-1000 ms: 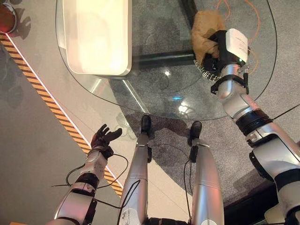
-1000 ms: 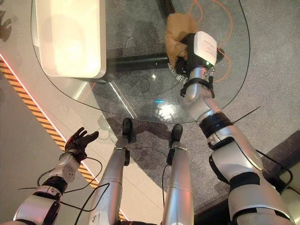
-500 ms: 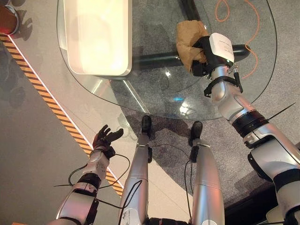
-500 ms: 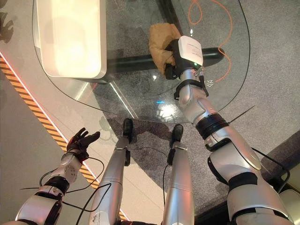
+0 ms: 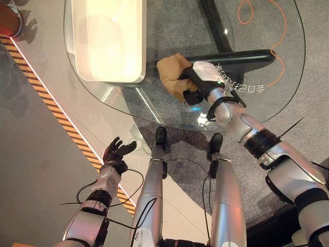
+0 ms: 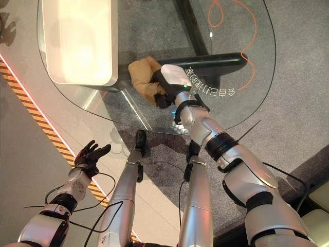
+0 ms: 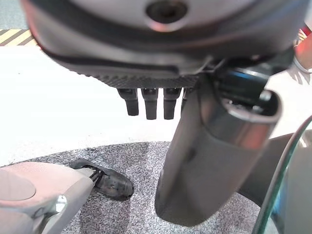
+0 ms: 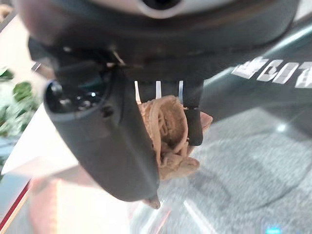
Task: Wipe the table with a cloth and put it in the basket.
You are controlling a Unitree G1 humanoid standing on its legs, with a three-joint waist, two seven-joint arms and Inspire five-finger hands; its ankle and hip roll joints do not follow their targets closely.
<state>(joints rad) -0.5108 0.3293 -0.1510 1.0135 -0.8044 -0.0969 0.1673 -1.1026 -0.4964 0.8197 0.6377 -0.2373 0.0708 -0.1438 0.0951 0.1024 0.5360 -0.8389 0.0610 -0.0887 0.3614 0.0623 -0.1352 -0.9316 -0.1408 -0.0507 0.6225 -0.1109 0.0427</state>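
We see the right hand (image 5: pixel 198 82) gripping the tan cloth (image 5: pixel 172 77) on the glass table (image 5: pixel 288 87).

Its fingers and thumb are curled round the bunched cloth, which the right wrist view shows gathered between them (image 8: pixel 168 134). We place the cloth toward the table's near edge, just beside the near corner of the white basket (image 5: pixel 108 38), though we cannot tell whether the two touch. The basket sits on the table's left part, reaching to its far edge. An orange line (image 5: pixel 280 31) loops on the glass at the far right corner. Our left hand (image 5: pixel 115 152) hangs off the table, low over the floor beside the striped floor tape (image 5: pixel 56 110), its fingers spread and relaxed, holding nothing.
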